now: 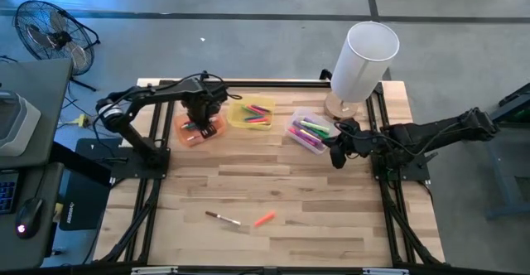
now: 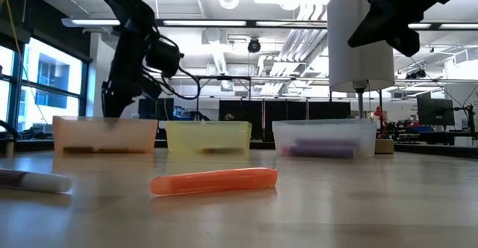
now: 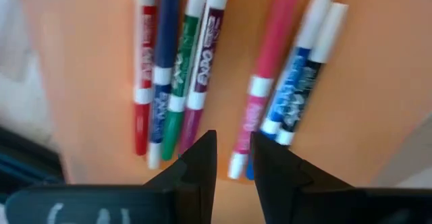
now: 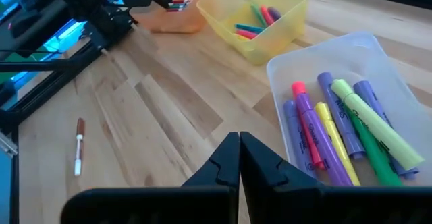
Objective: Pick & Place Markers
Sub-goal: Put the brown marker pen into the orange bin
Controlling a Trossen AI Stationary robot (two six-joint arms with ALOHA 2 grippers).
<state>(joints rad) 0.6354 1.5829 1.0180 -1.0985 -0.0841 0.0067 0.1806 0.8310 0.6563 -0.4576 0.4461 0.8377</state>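
Orange bin (image 1: 192,134) partly behind left hand (image 1: 201,123)

An orange bin (image 1: 201,129), a yellow bin (image 1: 252,114) and a clear bin (image 1: 308,132) sit in a row on the wooden tabletop (image 1: 273,188). A white lamp (image 1: 363,60) stands behind them; a floor fan (image 1: 50,35) stands off the tabletop.

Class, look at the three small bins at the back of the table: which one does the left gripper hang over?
The orange bin, the one farthest left. The left gripper hangs directly over it; the yellow bin has no gripper above it.
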